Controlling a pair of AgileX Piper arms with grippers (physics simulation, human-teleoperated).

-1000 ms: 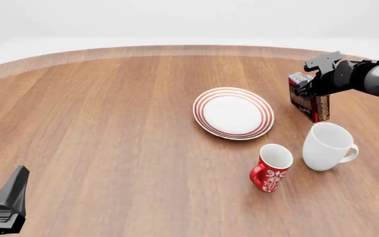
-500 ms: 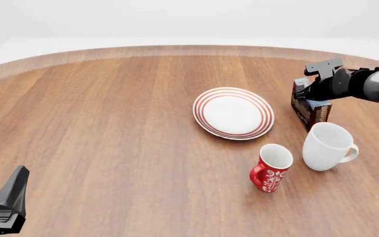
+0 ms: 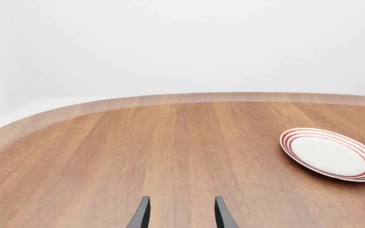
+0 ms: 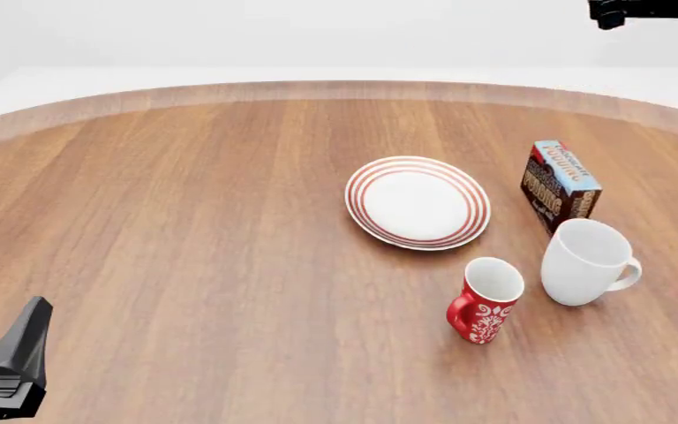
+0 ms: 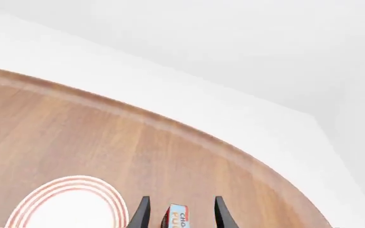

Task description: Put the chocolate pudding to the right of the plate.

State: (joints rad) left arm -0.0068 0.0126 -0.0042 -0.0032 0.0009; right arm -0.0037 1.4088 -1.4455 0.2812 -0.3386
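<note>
Lifted clear since 0.5 s ago, the right gripper now sits at the front view's upper right corner, fingers parted and empty, high above the chocolate pudding. That box stands alone at right of centre, just right of the plate and close behind the white mug. Bare wood spreads left. The left gripper rests released at lower left.

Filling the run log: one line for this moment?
chocolate pudding: on table, right of plate | right gripper: open, raised | left gripper: open
</note>
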